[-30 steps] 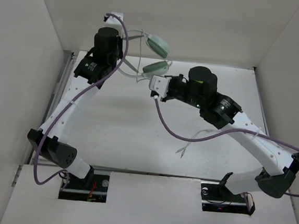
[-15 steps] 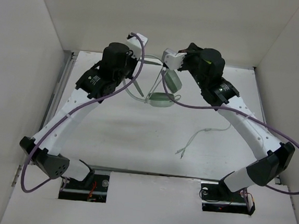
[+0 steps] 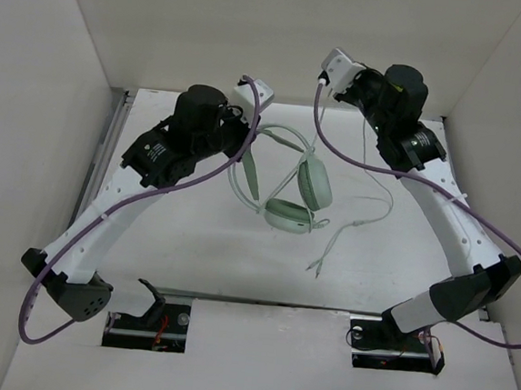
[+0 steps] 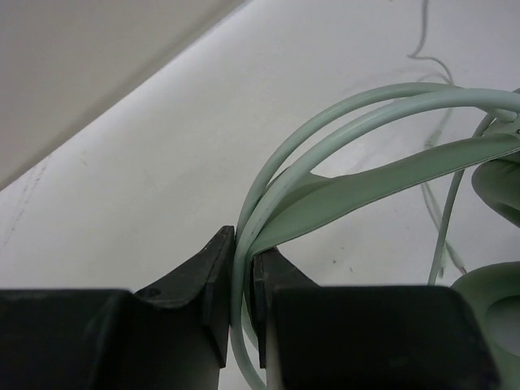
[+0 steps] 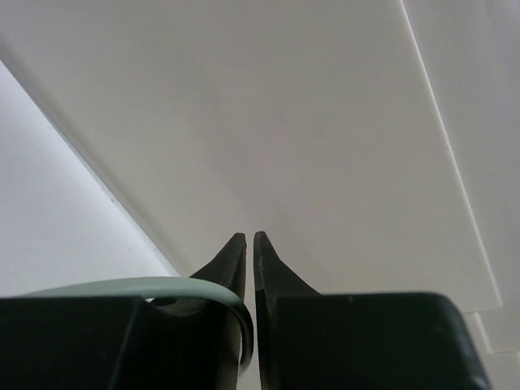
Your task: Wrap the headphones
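Note:
The pale mint-green headphones (image 3: 299, 197) hang from my left gripper (image 3: 258, 133) over the middle of the table, with both earcups low and close together. In the left wrist view my left gripper (image 4: 244, 252) is shut on the thin headband (image 4: 366, 185), and an earcup (image 4: 497, 294) shows at the right edge. My right gripper (image 3: 336, 79) is raised near the back wall. In the right wrist view it (image 5: 249, 244) is shut on the thin cord (image 5: 122, 286), which curls over one finger. The cord's loose end (image 3: 349, 230) trails across the table.
White walls enclose the table at the back and on both sides. Thick purple arm cables (image 3: 355, 162) loop beside each arm, and the right one hangs close to the headphones. The cord's plug end (image 3: 313, 268) lies near the front centre.
My left gripper carried the headphones right and forward, so they now hang lower over the table. My right gripper swung up and back toward the rear wall with the cord.

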Robot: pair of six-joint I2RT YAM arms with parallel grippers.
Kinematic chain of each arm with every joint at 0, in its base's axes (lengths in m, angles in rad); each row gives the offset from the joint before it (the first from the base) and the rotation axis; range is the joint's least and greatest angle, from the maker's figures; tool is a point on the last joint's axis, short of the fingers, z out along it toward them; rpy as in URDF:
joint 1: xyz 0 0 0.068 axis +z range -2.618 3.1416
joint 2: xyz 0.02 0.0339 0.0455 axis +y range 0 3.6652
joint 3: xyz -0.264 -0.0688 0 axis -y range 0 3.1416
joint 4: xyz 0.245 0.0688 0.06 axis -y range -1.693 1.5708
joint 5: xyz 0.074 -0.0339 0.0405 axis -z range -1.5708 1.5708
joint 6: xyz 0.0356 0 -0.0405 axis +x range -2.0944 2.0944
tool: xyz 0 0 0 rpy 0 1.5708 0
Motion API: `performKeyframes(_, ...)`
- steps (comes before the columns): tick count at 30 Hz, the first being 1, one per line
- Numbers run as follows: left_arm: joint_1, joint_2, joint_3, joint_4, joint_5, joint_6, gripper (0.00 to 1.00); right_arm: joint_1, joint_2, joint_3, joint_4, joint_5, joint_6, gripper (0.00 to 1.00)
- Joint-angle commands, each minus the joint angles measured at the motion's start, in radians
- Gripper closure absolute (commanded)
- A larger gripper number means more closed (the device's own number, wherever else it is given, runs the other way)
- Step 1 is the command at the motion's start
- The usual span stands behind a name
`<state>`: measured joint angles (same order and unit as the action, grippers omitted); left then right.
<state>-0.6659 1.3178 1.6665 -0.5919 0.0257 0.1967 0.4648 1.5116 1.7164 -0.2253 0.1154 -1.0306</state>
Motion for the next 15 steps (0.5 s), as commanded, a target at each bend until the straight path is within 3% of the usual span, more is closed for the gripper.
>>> performKeyframes(1, -0.002, -0.032, 0.075, 0.047, 0.121, -0.074, 1.0, -0.021, -0.002, 0.069, -0.06, -0.1, 0.19, 0.86)
performKeyframes(6, 0.033, -0.005, 0.199, 0.037, 0.229, -0.154, 1.0, -0.044, -0.024, 0.003, -0.132, -0.281, 0.459, 0.86)
performKeyframes(9, 0.039, 0.033, 0.33, 0.027, 0.296, -0.204, 1.0, -0.077, -0.044, -0.066, -0.128, -0.51, 0.679, 0.89)
performKeyframes(15, 0.052, 0.147, 0.62, 0.004, 0.397, -0.325, 1.0, -0.096, -0.067, -0.195, 0.079, -0.818, 1.111, 0.88)
